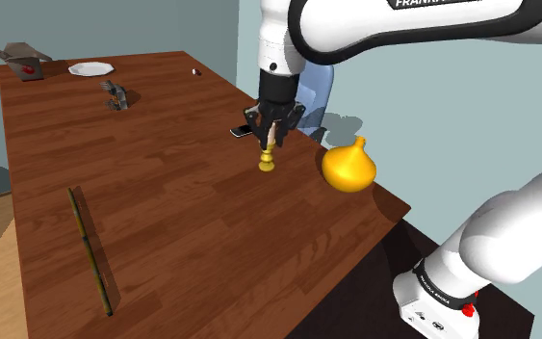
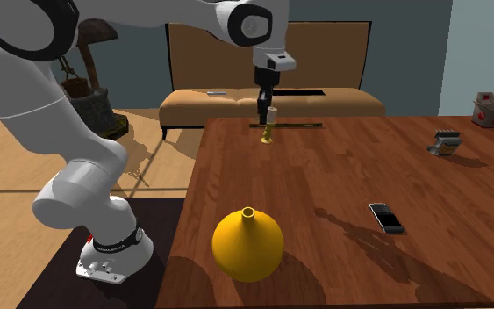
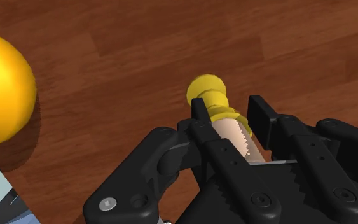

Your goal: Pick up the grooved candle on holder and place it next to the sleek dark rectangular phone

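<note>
In the shoulder view, the gripper is pinching the candle on holder near the dark phone. The holder's base is lifted clear of the wooden table.

In the second exterior view, the candle on holder is hanging upright from the gripper, well apart from the phone and the yellow vase.

In the wrist view, both fingers are clasping the grooved pale candle on holder.
</note>
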Controlling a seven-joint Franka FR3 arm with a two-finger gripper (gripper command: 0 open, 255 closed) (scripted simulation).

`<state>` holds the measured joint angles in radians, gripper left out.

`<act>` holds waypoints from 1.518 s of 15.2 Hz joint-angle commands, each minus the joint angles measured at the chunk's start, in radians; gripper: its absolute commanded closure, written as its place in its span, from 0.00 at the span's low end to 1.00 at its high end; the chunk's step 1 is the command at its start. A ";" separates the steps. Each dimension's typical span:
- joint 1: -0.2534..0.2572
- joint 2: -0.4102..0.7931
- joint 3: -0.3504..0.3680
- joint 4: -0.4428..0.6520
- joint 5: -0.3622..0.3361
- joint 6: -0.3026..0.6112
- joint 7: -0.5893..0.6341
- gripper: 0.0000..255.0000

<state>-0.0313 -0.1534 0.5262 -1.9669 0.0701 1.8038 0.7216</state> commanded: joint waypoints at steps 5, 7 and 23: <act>-0.048 0.156 -0.039 0.100 -0.083 0.037 -0.060 1.00; -0.060 0.213 -0.051 0.145 -0.111 0.042 -0.076 1.00; -0.062 0.766 -0.160 0.780 -0.298 -0.067 -0.217 1.00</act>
<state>-0.0976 0.5675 0.3746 -1.2441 -0.2172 1.7487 0.5168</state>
